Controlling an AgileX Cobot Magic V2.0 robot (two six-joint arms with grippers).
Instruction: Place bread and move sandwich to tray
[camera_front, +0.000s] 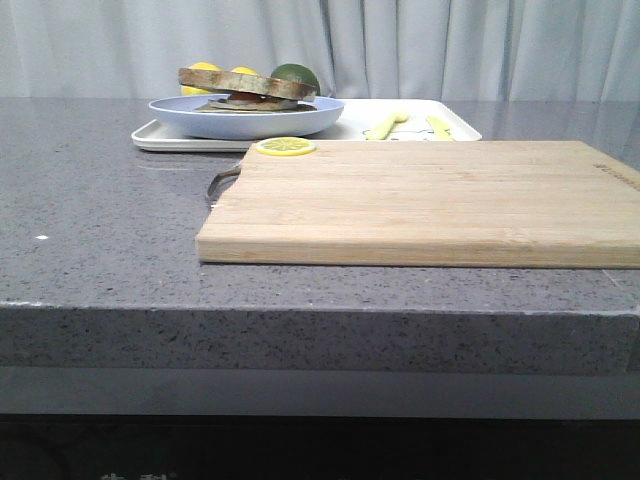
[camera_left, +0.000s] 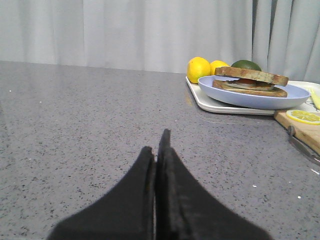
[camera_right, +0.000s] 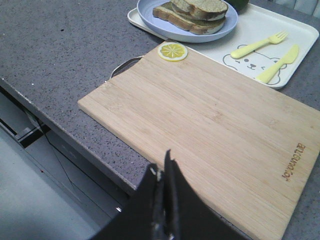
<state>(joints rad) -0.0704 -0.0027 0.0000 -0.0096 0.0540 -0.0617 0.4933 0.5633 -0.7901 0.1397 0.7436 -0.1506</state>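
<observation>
The sandwich (camera_front: 245, 92) sits on a pale-blue plate (camera_front: 300, 118), which rests on the left end of the white tray (camera_front: 350, 130) at the back of the table. The bread (camera_right: 200, 7), a thick brown-crusted slice, lies slightly tilted on top of the stack, with a thinner slice and filling under it. My left gripper (camera_left: 157, 147) is shut and empty, low over the grey table, well short and left of the plate (camera_left: 295, 95). My right gripper (camera_right: 162, 167) is shut and empty above the near edge of the wooden board. Neither gripper shows in the front view.
A wooden cutting board (camera_front: 430, 200) with a metal handle lies in front of the tray, a lemon slice (camera_front: 285, 146) on its far left corner. A yellow fork (camera_right: 252, 46) and knife (camera_right: 277, 64) lie on the tray. Lemons (camera_left: 198, 69) and a green fruit (camera_front: 296, 75) stand behind the plate.
</observation>
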